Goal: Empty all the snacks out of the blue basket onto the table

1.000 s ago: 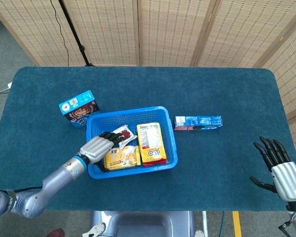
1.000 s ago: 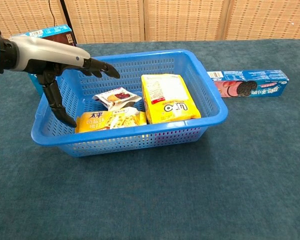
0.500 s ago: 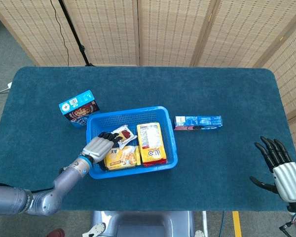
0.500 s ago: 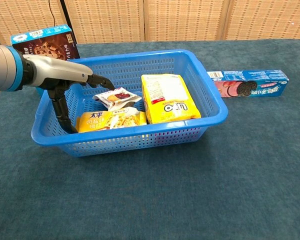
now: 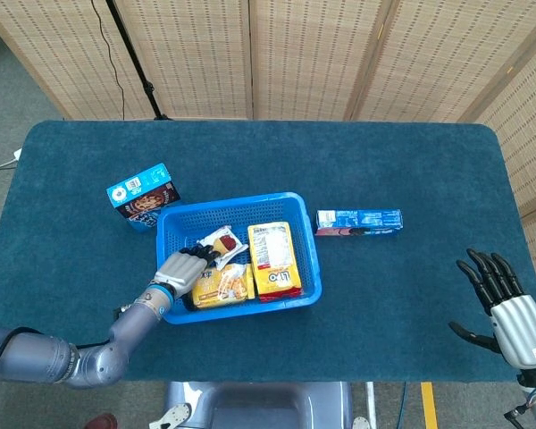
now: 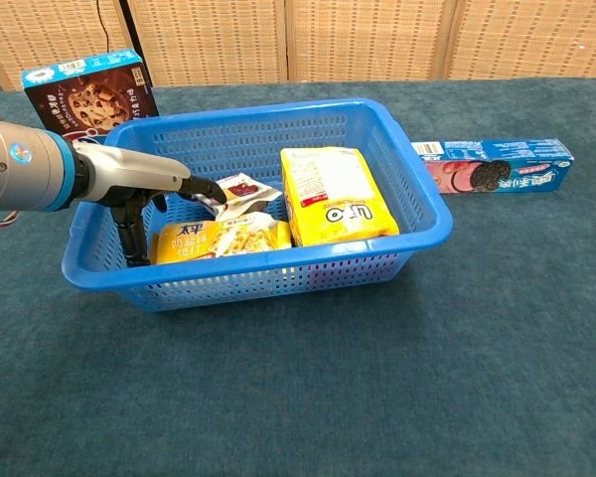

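— Lower now, the left hand (image 6: 144, 191) has sunk into the blue basket (image 6: 414, 204), fingers apart, holding nothing.

— Snacks inside?

— Big yellow bag (image 6: 336, 195), orange biscuit pack (image 6: 222, 239), small white packet (image 6: 236, 192). Close on the orange pack's edge first. Right hand (image 5: 509, 308) idles, spread wide.

A dark teal carpeted worktop (image 5: 384, 170) is stretching wide under everything here. Sitting near its middle is the blue plastic mesh basket (image 5: 308, 259), resting flat on the fabric. Just off the basket's far left corner, a blue cardboard cookie box (image 5: 143, 197) is standing on the surface, its chocolate-chip picture showing clearly in the chest view. Over to the basket's right, close beside its rim, a long blue sandwich-cookie carton (image 5: 359, 221) is lying flat on its side.
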Robot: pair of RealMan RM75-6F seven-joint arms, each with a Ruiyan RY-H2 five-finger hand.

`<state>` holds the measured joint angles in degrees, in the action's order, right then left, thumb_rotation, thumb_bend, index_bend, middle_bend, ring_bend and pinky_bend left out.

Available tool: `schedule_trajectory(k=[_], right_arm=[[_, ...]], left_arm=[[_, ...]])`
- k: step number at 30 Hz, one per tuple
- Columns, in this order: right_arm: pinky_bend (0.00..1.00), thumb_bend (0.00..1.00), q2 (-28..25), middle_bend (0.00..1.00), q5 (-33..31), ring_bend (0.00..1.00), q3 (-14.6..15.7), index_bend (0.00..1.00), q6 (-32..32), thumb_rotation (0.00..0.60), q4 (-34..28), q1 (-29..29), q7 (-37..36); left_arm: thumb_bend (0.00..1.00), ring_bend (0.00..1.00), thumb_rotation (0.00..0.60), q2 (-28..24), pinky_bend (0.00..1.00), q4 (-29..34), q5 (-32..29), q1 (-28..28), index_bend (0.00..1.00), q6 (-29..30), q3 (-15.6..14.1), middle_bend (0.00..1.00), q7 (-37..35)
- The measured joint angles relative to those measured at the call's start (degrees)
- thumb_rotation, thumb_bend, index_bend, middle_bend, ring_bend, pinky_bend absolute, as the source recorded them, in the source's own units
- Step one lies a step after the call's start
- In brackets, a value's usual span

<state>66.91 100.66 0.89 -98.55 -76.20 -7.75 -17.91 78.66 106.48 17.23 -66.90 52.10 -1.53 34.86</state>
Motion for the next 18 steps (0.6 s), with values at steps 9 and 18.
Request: schedule_trajectory(k=[9,18], right_arm=[[0.0,0.0,0.1,0.0,0.6,0.0,-0.1,0.0,-0.1,0.6,0.0,-0.1,-0.4],[0.0,0.0,0.2,0.0,0.9,0.0,-0.2,0.0,-0.1,0.6,0.2,0.0,-0.8]], left_arm=[[0.15,0.28,0.6,3.5,0.54,-3.2,-1.5,-0.3,0.27,1.1,0.2,0.21,0.6],[0.34,0.49,0.6,5.8,0.64,-4.2,3.2,1.9,0.56,8.0,2.0,0.47,-1.1]])
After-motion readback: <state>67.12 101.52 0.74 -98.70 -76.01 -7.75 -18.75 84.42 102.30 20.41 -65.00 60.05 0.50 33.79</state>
